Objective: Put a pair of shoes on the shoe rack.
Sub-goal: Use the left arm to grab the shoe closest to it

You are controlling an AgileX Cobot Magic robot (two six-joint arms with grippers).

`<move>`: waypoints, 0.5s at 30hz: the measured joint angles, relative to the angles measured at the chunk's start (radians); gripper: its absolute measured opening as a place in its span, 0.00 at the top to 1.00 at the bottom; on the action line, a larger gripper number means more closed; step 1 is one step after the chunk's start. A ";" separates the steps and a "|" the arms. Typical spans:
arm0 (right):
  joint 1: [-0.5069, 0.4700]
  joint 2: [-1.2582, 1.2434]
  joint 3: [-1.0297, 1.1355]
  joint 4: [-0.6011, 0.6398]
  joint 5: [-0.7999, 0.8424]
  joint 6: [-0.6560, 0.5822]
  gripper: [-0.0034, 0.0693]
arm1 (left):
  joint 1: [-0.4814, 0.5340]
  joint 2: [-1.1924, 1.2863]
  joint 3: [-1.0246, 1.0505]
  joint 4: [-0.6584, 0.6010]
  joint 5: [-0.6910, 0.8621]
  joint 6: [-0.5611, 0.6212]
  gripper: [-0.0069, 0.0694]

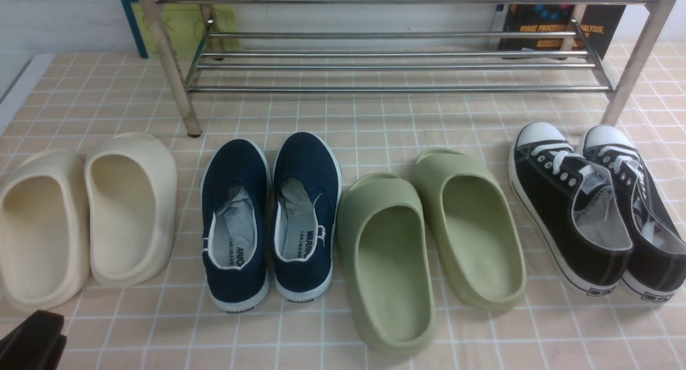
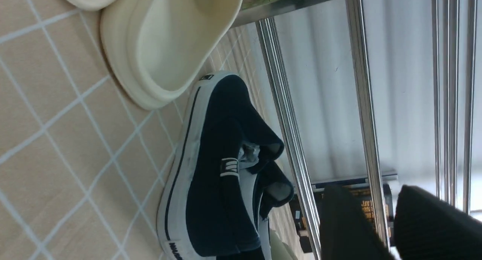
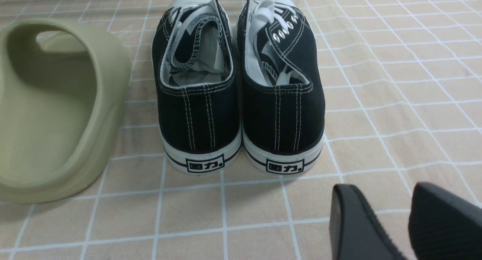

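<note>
Front view: two navy canvas slip-on sneakers point(image 1: 236, 171) sit side by side on the tiled-pattern surface point(image 1: 177, 327), in front of the shoe rack point(image 1: 343, 89) and between cream clogs point(image 1: 131, 209) and green foam slippers point(image 1: 396, 263). Toes point toward the rack. Uppers dark navy, soles white rubber, thin white trim round the openings, crumpled pale filling inside. Insoles light with dark print, "WARRIOR" readable on the right one; heel bands printed too. Rack is shiny horizontal rods, thicker slanted legs. Black lace-up sneakers point(image 1: 576, 209) at far right, white toe caps. Dark tip of left gripper point(image 1: 35, 340) at lower left corner.

Left wrist view: navy pair seen from the side, thick white sole with a dark stripe, small white-lined tab at the opening, partly printed label at the heel. Cream clog near it, rack rods alongside. Left gripper fingers stand apart, nothing between them, blurred.

Right wrist view: right gripper point(image 3: 389, 214) open, empty, near the black pair's heels. Green slipper beside that pair. Navy pair out of this view.
</note>
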 joint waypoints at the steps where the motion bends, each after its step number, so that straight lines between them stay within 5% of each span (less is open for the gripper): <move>1: 0.000 0.000 0.000 0.000 0.000 0.000 0.62 | 0.000 0.000 -0.045 0.010 0.037 0.044 0.60; 6: 0.000 0.000 0.000 0.000 0.000 0.000 0.62 | -0.001 0.041 -0.358 0.179 0.324 0.352 0.65; 12: 0.000 0.000 0.000 0.000 0.000 0.000 0.62 | -0.001 0.353 -0.705 0.575 0.844 0.434 0.88; 15: 0.000 0.000 0.000 0.000 0.000 0.000 0.62 | -0.001 0.505 -0.796 0.726 0.987 0.445 0.91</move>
